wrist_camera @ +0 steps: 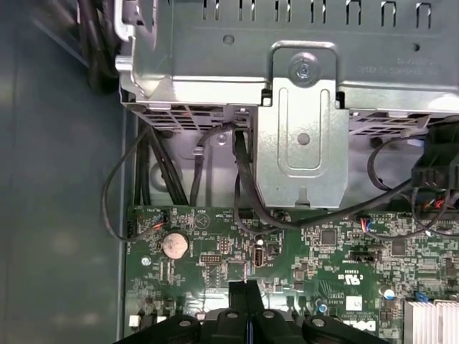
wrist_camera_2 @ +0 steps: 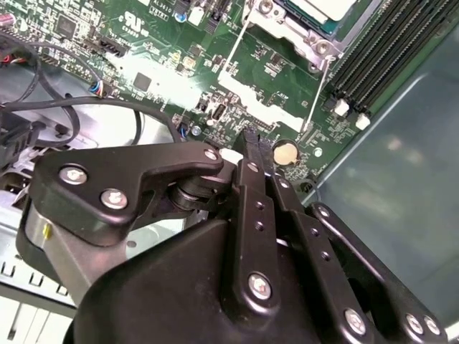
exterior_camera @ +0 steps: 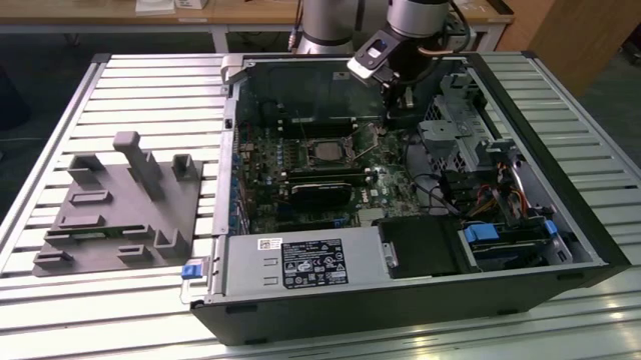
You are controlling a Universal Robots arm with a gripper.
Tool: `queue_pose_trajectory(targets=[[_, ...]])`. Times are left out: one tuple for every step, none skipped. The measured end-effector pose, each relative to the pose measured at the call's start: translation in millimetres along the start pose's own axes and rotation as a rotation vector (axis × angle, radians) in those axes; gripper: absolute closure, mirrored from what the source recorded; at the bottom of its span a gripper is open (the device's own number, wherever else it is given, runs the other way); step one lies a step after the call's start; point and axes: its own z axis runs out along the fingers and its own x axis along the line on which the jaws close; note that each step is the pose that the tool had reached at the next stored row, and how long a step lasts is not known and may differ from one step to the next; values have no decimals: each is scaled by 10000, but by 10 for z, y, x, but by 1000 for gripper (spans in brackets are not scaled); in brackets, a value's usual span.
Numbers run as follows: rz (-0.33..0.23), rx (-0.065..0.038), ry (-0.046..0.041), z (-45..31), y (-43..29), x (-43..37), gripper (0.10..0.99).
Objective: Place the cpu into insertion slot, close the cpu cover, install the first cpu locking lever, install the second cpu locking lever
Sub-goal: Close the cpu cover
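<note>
In the exterior view my gripper [exterior_camera: 391,111] hangs inside the open computer case, just to the exterior view's right of the insertion slot [exterior_camera: 326,150]. Both wrist views show its black fingers pressed together, shut on nothing, above the green motherboard [wrist_camera: 246,295] [wrist_camera_2: 252,147]. The second wrist view shows the cpu [wrist_camera_2: 319,7], pale-topped, lying in the slot with the silver cpu cover [wrist_camera_2: 276,25] framing it. Two thin silver locking levers [wrist_camera_2: 319,89] [wrist_camera_2: 239,44] run out from the socket's corners, and neither looks latched.
A metal drive cage [wrist_camera: 301,107] with black cables [wrist_camera: 244,179] stands close beyond the fingertips. A coin battery [wrist_camera: 174,246] and memory slots [wrist_camera_2: 387,50] lie nearby. The case wall [exterior_camera: 300,86], a long black card [exterior_camera: 326,191], the power supply [exterior_camera: 300,262] and a grey fixture block [exterior_camera: 120,202] surround the work area.
</note>
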Motion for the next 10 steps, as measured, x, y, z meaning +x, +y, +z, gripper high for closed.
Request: queue_pose_trajectory(targets=[[1, 9, -4, 14, 5, 0, 980], [0, 16, -8, 29, 10, 0, 980], [0, 21, -10, 45, 14, 0, 980], [0, 26, -12, 62, 19, 0, 980], [0, 30, -12, 80, 23, 0, 980], [0, 34, -13, 99, 27, 0, 980], [0, 38, -15, 118, 30, 0, 980], [0, 41, -15, 136, 32, 0, 980], [0, 44, -15, 154, 34, 0, 980], [0, 47, -16, 172, 35, 0, 980]])
